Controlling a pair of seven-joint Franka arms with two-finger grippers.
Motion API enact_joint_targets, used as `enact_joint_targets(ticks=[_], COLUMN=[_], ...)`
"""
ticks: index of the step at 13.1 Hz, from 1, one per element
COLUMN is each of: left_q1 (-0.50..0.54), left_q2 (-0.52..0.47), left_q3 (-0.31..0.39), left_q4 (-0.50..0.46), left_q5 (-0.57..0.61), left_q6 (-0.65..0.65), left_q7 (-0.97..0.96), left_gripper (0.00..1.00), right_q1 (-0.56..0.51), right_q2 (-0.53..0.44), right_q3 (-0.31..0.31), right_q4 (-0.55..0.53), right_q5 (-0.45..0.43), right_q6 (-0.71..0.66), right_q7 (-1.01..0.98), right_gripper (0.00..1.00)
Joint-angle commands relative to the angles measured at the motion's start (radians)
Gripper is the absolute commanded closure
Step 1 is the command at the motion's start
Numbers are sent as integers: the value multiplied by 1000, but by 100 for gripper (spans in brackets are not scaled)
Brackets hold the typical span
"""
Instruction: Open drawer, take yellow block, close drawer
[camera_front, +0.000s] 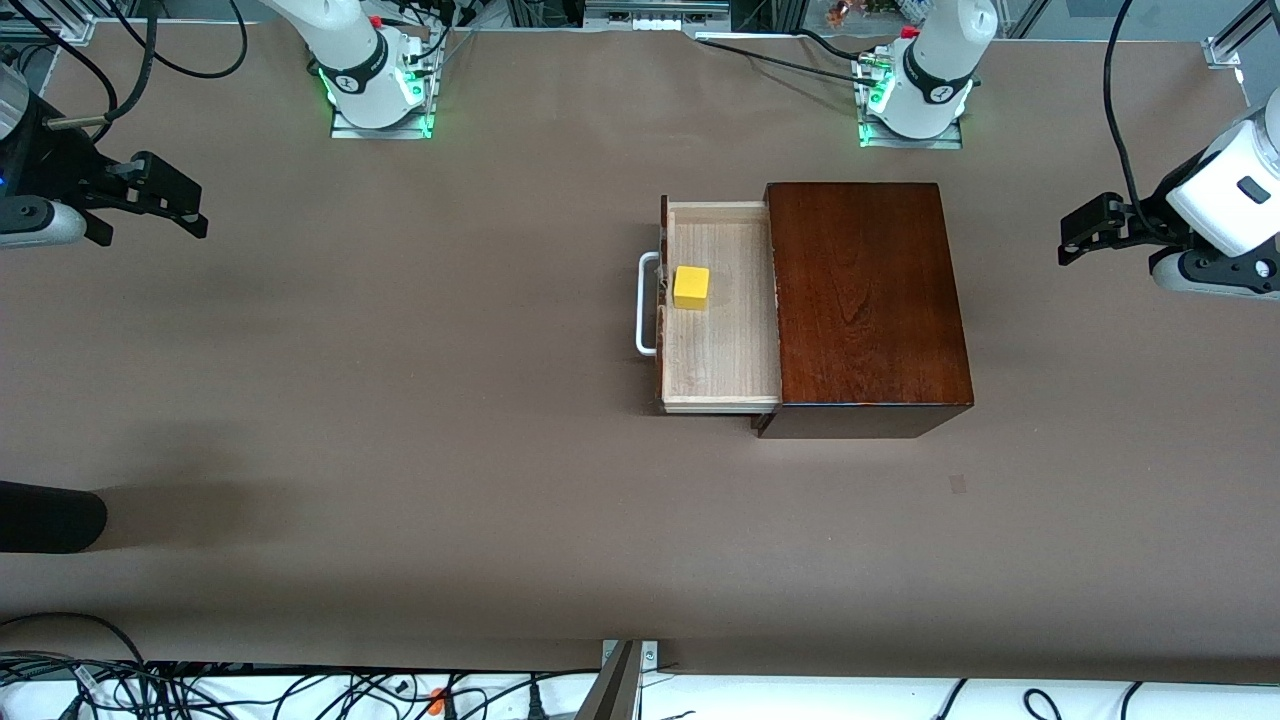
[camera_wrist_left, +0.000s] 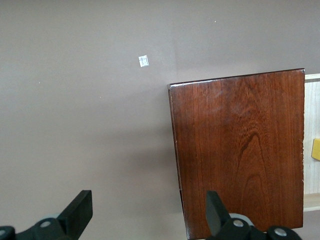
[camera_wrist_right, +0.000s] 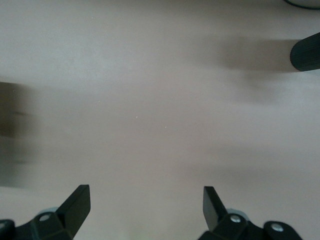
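The dark-brown wooden box (camera_front: 865, 290) stands mid-table with its drawer (camera_front: 720, 340) pulled out toward the right arm's end. The white loop handle (camera_front: 645, 305) shows on the drawer's front. Inside the pale tray sits the yellow block (camera_front: 691, 287), close to the front panel. My left gripper (camera_front: 1070, 238) hangs open and empty above the table at the left arm's end, away from the box. Its wrist view has the box top (camera_wrist_left: 240, 150), a sliver of the yellow block (camera_wrist_left: 316, 149) and the left gripper (camera_wrist_left: 148, 205). My right gripper (camera_front: 196, 212) (camera_wrist_right: 146, 200) hangs open and empty over bare table at the right arm's end.
A black rounded object (camera_front: 50, 515) (camera_wrist_right: 306, 52) pokes in over the table at the right arm's end, nearer the front camera. A small square mark (camera_front: 958, 484) (camera_wrist_left: 143, 61) lies on the brown table surface nearer the camera than the box. Cables run along the near edge.
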Motion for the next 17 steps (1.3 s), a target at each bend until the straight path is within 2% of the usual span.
enact_joint_targets(ticks=[1, 12, 14, 17], left_q1=[-10, -9, -9, -9], left_q2=[6, 6, 6, 13], left_q3=[6, 6, 6, 8], left_q4=[24, 24, 24, 24], left_q5=[22, 22, 22, 22], left_q6=[-12, -12, -12, -12], left_q7=[20, 20, 20, 20], left_gripper=[0, 0, 0, 0], right_q1=[-8, -3, 4, 81], right_q2=[-6, -3, 38, 72], right_q3=[4, 9, 13, 29], right_q4=[0, 0, 3, 3], right_q5=[-5, 1, 29, 35], right_q6=[-11, -5, -3, 4], right_q7=[-9, -5, 4, -5], right_gripper=[0, 0, 0, 0])
